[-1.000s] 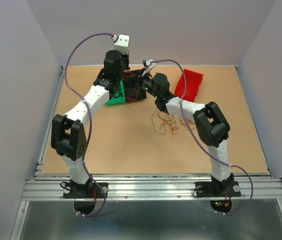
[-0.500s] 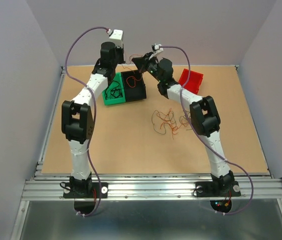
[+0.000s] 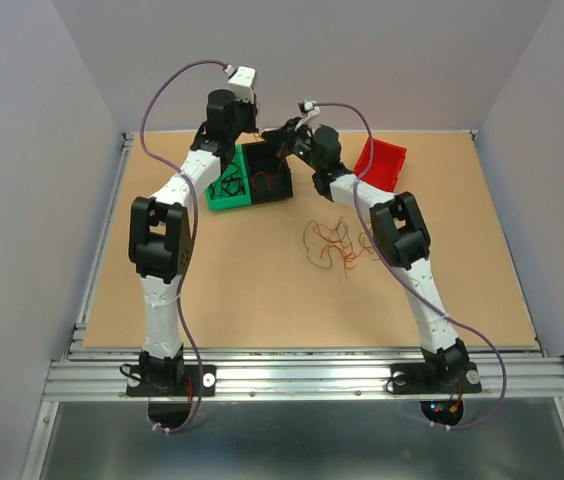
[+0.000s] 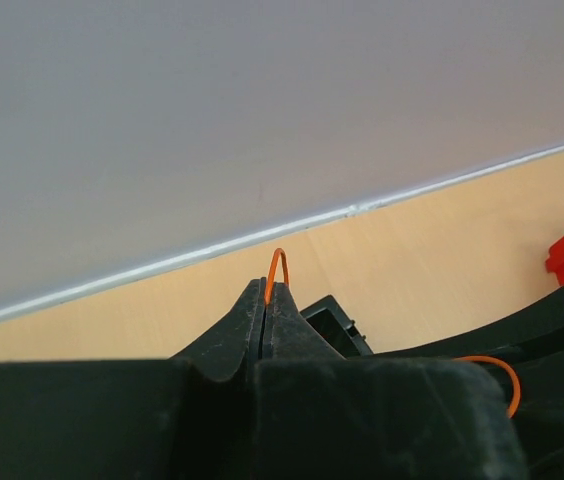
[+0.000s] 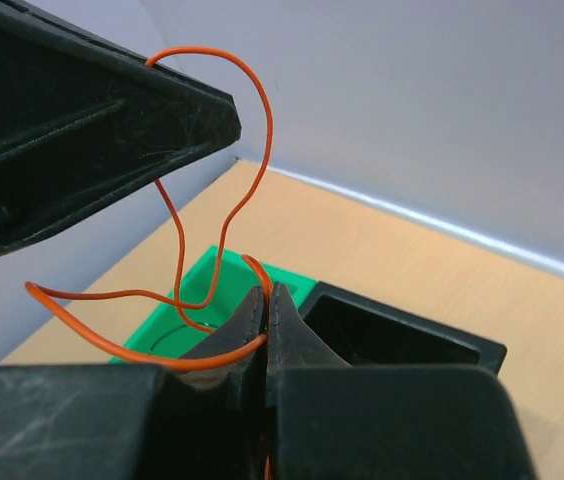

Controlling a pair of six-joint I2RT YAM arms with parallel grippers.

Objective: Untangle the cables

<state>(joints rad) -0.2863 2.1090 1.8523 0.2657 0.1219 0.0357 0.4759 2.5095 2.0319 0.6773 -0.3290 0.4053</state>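
**One orange wire pinched between both grippers above the bins**

We see a thin orange wire (image 5: 269,125) held in the air at the far side of the table (image 3: 242,290), gripped at two places. In the right wrist view it rises from the tip of the right gripper (image 5: 266,293), arcs up and over in a narrow loop, and reaches the other arm's black fingers at the upper left. A second bend of the same wire sweeps out to the left and returns under the right fingertips. The right gripper's jaws are pressed together, with the wire caught between them.

The left gripper (image 4: 265,290) is closed as well. From its own camera we see a small orange loop poking out just past the closed tips.

The two grippers sit close together, tip toward tip, above a green bin (image 3: 212,203) and a black bin (image 3: 277,190) that stand touching side by side. Curly black wires (image 3: 228,184) lie in the green bin, and we make out a reddish strand (image 3: 270,180) in the black one. A red bin (image 3: 382,165) stands to the right of them.

The rest of the cables (image 3: 337,243), a loose tangle of orange-red and brownish strands, lie on the table nearer the arm bases, well apart from the bins.
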